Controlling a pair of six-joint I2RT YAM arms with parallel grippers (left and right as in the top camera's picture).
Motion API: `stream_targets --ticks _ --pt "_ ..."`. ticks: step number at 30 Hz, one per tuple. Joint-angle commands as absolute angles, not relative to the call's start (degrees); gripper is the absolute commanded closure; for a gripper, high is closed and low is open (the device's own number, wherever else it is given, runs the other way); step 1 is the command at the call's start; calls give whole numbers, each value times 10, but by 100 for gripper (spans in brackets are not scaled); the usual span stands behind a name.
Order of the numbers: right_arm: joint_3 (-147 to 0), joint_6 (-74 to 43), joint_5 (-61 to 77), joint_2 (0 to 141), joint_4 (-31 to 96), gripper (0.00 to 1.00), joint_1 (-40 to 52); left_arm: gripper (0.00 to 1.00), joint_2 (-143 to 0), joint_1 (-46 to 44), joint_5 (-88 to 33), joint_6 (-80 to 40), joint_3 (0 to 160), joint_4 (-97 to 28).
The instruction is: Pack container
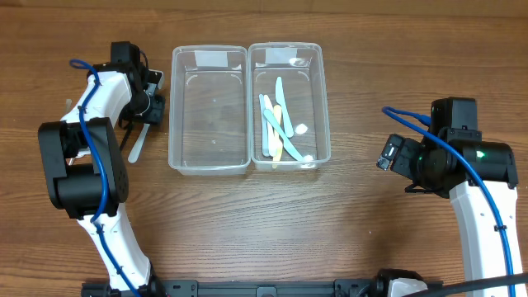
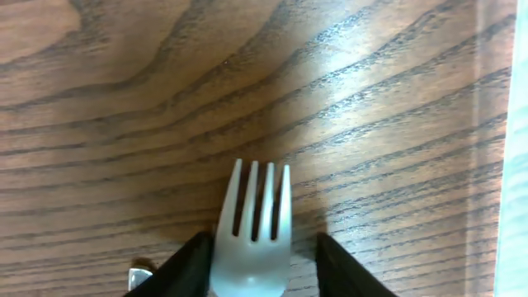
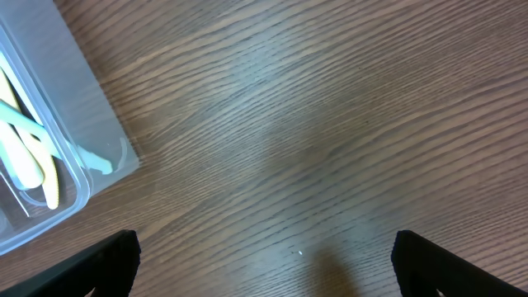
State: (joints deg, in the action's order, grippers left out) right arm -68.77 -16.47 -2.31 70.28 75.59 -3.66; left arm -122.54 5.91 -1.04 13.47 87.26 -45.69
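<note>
A white plastic fork (image 1: 136,142) lies on the wooden table left of the two clear containers. In the left wrist view its head (image 2: 252,239) sits between my left gripper's fingers (image 2: 264,264), tines pointing away. The left finger touches it and a gap shows on the right. My left gripper (image 1: 151,103) is closing around it. The left container (image 1: 173,107) is empty. The right container (image 1: 323,107) holds several pastel utensils (image 1: 276,124). My right gripper (image 1: 388,157) is open and empty over bare table (image 3: 264,264), to the right of the right container (image 3: 74,124).
The left container's clear wall (image 2: 516,165) runs along the right edge of the left wrist view, close to the fork. Yellow and pale green utensils (image 3: 25,157) show through the right container's corner.
</note>
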Motion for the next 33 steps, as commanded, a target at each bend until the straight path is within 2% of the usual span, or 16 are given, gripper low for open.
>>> stream_targets --ticks 1,7,12,18,23,27,33 --pt "-687 -161 -20 691 752 0 -37 71 -1241 55 12 130 883 -463" --pt "-687 -161 -21 691 752 0 -37 82 -1240 55 37 128 884 -465" --pt "-687 -161 -21 691 752 0 -37 96 -1219 53 50 98 926 -509" --pt "-687 -161 -20 691 752 0 -37 96 -1107 29 56 44 1057 -625" --pt "-687 -161 -18 691 753 0 -37 96 -1023 -50 14 -110 1075 -668" --pt "-687 -161 -18 691 754 0 -37 96 -1058 -133 -9 -159 1074 -659" --pt "-687 -146 -18 691 768 0 -37 94 -1150 -166 -5 -159 1074 -642"
